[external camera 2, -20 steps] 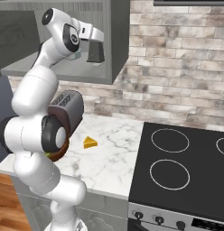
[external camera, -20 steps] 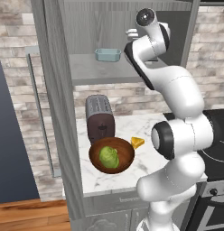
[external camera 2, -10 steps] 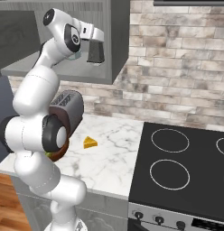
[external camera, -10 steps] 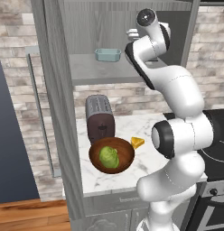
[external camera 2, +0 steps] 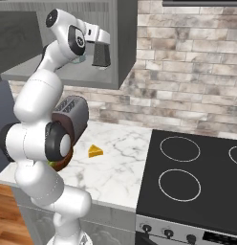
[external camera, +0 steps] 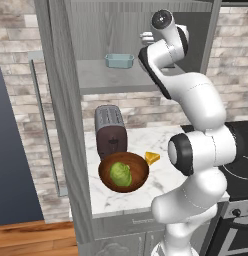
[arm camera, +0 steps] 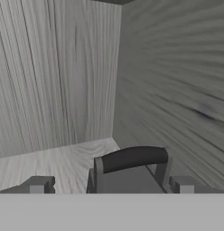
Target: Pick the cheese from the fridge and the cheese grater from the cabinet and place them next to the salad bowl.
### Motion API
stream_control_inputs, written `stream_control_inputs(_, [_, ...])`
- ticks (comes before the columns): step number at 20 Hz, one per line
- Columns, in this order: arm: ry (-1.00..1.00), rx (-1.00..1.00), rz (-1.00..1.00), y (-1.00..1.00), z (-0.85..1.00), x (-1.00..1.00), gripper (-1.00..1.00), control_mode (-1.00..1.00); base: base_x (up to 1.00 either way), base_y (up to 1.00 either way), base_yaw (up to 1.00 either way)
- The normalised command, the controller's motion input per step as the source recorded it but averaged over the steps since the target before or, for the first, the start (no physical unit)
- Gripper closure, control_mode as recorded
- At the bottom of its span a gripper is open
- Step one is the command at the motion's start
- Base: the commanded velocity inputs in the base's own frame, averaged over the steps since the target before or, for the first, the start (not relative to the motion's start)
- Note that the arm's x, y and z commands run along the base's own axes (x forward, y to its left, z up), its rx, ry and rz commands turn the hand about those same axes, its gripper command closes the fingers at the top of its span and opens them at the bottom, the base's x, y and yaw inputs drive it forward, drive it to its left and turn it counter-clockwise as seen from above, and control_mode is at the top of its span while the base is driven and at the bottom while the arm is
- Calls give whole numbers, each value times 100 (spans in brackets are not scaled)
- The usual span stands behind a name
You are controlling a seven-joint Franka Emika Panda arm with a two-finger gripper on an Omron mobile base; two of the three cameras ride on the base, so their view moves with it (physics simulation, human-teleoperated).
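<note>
On the cabinet [external camera: 121,80] shelf, the cheese grater [arm camera: 129,173] stands between the open gripper's [arm camera: 109,186] spread fingertips, ungrasped. Closing off-centre on its handle could tip it against the cabinet wall; cheese [external camera 2: 95,151] lies below, beside the salad bowl [external camera: 123,173].

One cheese grater [external camera 2: 101,54] stands on the cabinet [external camera: 61,125] shelf, along with one small light blue dish [external camera: 119,61]. On the counter [external camera 2: 115,167]: one toaster [external camera: 111,131], one salad bowl [external camera: 123,172] and one cheese [external camera 2: 95,151] wedge. The stove [external camera 2: 187,182] shows four burner rings.
</note>
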Motion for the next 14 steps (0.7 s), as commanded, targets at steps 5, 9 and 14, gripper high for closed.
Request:
stream_control_inputs(5, [0,0,0,0,1,-6,-100,-100,0,0,0])
stream_control_inputs(9, [0,0,0,0,0,-14,-100,-100,0,0,0])
stream_control_inputs(14, [0,0,0,0,0,-16,-100,-100,0,0,0])
